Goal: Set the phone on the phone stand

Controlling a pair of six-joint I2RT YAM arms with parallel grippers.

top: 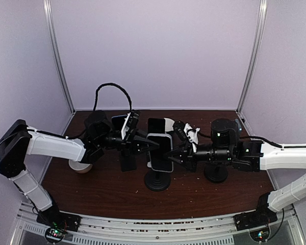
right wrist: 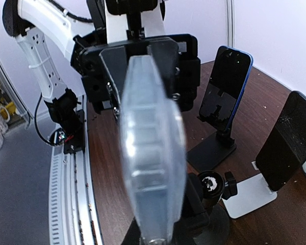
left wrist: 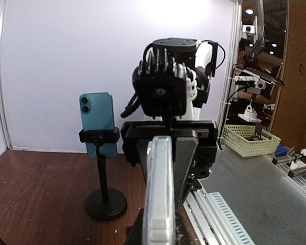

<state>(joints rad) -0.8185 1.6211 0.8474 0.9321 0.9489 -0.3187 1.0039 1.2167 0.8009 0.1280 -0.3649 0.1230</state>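
Observation:
The phone [top: 159, 152], in a clear case, hangs upright over the black round-based phone stand [top: 158, 182] at the table's middle. My left gripper [top: 144, 145] is shut on its left edge and my right gripper [top: 177, 154] is shut on its right edge. In the left wrist view the phone [left wrist: 159, 189] shows edge-on, running up from my left gripper [left wrist: 160, 224]. In the right wrist view the phone [right wrist: 152, 168] fills the centre above my right gripper [right wrist: 158, 224], with the stand's head and knob [right wrist: 211, 185] just beside it. Whether the phone touches the stand's cradle is hidden.
Other phones stand on holders nearby: a teal one on a black pole stand [left wrist: 98, 125], a blue-cased one on a black stand [right wrist: 225, 87] and a dark one on a white stand [right wrist: 285, 143]. A white cup [top: 80, 166] sits at the left.

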